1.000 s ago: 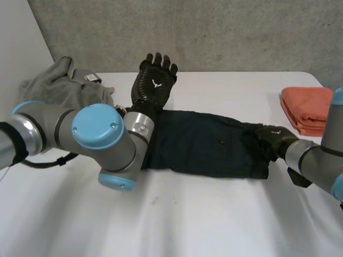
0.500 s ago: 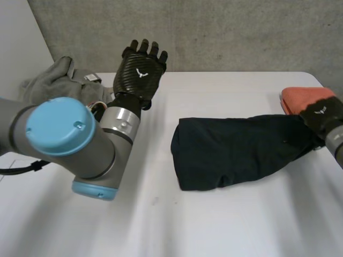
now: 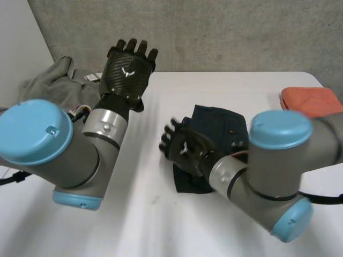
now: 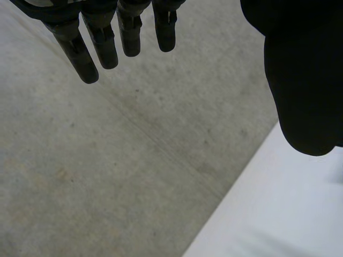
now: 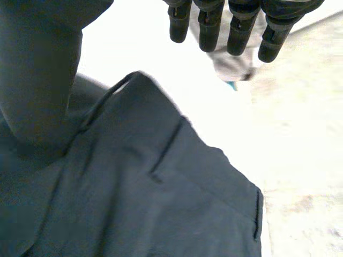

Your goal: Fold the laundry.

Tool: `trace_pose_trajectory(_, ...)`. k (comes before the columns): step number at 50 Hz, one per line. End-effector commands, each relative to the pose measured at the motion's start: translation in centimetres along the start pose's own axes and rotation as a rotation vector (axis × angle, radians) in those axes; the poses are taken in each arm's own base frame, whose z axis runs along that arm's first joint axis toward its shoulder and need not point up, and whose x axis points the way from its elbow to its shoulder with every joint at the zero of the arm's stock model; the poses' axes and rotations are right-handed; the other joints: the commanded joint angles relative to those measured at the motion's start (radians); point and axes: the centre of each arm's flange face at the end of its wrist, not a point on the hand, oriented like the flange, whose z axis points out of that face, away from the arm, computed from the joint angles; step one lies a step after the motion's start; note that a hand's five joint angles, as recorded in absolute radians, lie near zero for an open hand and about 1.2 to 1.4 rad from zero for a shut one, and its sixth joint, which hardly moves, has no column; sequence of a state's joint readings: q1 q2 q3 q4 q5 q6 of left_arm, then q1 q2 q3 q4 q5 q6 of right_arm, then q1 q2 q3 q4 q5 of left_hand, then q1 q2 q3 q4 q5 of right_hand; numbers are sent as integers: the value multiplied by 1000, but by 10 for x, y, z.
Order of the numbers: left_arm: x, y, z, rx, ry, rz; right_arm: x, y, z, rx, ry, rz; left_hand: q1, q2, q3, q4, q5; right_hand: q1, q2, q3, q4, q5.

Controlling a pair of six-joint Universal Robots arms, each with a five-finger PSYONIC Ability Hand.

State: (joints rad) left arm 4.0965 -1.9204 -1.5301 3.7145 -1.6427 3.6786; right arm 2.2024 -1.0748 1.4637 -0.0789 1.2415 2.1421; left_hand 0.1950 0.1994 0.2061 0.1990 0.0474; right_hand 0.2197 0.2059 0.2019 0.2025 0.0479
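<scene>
2 hands, both holding nothing: the left hand [image 3: 127, 72] is up in the air over the far side of the white table [image 3: 161, 225], fingers [image 4: 102, 43] straight. The right hand [image 3: 185, 149] has its fingers [image 5: 209, 27] extended over the left edge of the dark garment [image 3: 222, 126], which lies doubled over mid-table. A grey clothes heap [image 3: 51, 83] sits far left, an orange towel [image 3: 311, 100] far right.

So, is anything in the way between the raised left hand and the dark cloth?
Nothing visible. The left hand hangs near the wall, fingers straight, with bare table between it and the dark cloth. The right hand is over that cloth's edge. The grey pile lies off to the side.
</scene>
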Motion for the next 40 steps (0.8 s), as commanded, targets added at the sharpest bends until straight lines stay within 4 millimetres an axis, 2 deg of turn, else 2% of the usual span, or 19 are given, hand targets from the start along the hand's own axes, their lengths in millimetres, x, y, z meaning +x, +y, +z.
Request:
trace_pose_trajectory(1, -4, -31, 21, 102, -29, -89, 82, 7, -32, 38, 233, 492, -11, -15, -22, -15, -38, -45, -31, -27, -28, -48)
trace_pose_trajectory(4, 5, -36, 27, 122, -8, -140, 110, 25, -45, 26, 324, 639, -11, -15, -22, -15, -38, -45, -31, -27, -28, -48)
trace_pose_trajectory(5, 16, -38, 31, 123, 20, -173, 122, 39, -53, 7, 372, 724, -8, -12, -19, -12, -35, -45, -31, -27, -28, -48)
trace_pose_trajectory(8, 39, -39, 33, 105, 86, -212, 135, 63, -64, -48, 428, 835, -5, -9, -16, -9, -32, -45, -31, -27, -28, -48)
trace_pose_trajectory(9, 58, -39, 33, 86, 142, -228, 142, 80, -72, -93, 461, 892, -8, -12, -19, -12, -35, -45, -31, -27, -28, -48)
trace_pose_trajectory(12, 89, -33, 33, 57, 243, -236, 146, 99, -80, -152, 492, 946, -11, -15, -22, -15, -38, -45, -31, -27, -28, -48)
trace_pose_trajectory(13, 109, -27, 32, 41, 309, -236, 147, 108, -82, -178, 500, 963, -14, -18, -25, -18, -41, -45, -31, -27, -28, -48)
trace_pose_trajectory(16, 134, -17, 31, 22, 376, -238, 144, 114, -80, -199, 491, 975, -17, -21, -28, -21, -44, -45, -31, -27, -28, -48)
trace_pose_trajectory(17, 148, -10, 30, 8, 401, -237, 140, 121, -75, -216, 478, 988, -14, -18, -25, -18, -41, -45, -31, -27, -28, -48)
trace_pose_trajectory(21, 167, 8, 28, -25, 425, -232, 133, 137, -63, -251, 449, 1019, -5, -9, -16, -9, -32, -45, -31, -27, -28, -48)
trace_pose_trajectory(27, 164, 35, 25, -149, 354, -199, 122, 151, -49, -276, 399, 1048, 4, -1, -7, 0, -23, -45, -31, -27, -28, -48)
trace_pose_trajectory(31, 152, 61, 15, -319, 319, -141, 106, 140, -29, -246, 308, 1043, 7, 2, -4, 3, -20, -45, -31, -27, -28, -48)
trace_pose_trajectory(33, 150, 68, 9, -373, 319, -118, 99, 137, -21, -234, 271, 1041, 7, 2, -4, 3, -20, -45, -31, -27, -28, -48)
trace_pose_trajectory(36, 144, 77, -1, -467, 296, -67, 84, 142, -6, -245, 213, 1038, 7, 2, -4, 3, -20, -45, -31, -27, -28, -48)
trace_pose_trajectory(40, 138, 81, -7, -524, 267, -35, 74, 150, 1, -283, 170, 998, 7, 2, -4, 3, -20, -45, -31, -27, -28, -48)
